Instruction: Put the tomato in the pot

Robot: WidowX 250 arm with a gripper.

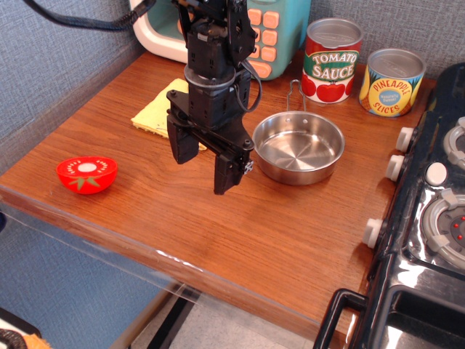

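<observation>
While the tomato (pixel 87 174) lies well apart, the jaws (pixel 205 169) hang spread wide, empty, beside the pot (pixel 298 147).

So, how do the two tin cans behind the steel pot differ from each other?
The tomato sauce can has a red and white label with white lettering on a green band; the pineapple slices can has a yellow and blue label. The tomato sauce can looks taller, the pineapple slices can shorter. The tomato sauce can stands just behind the pot, the pineapple slices can nearer the stove. Both stand upright with plain metal tops.
</observation>
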